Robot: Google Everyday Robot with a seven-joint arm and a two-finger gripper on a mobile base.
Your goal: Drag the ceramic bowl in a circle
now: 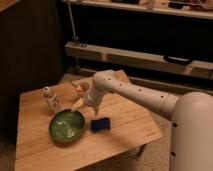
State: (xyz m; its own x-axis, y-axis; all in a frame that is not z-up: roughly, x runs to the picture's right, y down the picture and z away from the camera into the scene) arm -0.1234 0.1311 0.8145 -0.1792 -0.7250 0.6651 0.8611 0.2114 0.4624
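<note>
**Inspector A:** Where do we log the ceramic bowl?

**Inspector B:** We find it green and upright on the bench, toward the front-left corner and closer to the front edge than the far one. A blue block lies just beside it on the right. A small white figure stands behind it, near the left edge.

**Inspector A:** And the end effector?

**Inspector B:** It hangs over the middle of the bench, just behind the bowl's far-right rim. It is open, but we cannot tell whether it touches the rim.

**Inspector A:** Our finding on progress?

**Inspector B:** We judge this the approach stage. With no contact confirmed, we can credit none of the circle. Outstanding items are to seat the end effector against the rim and to slide the bowl round a full loop. We also note the block and figure crowd that path.
</note>
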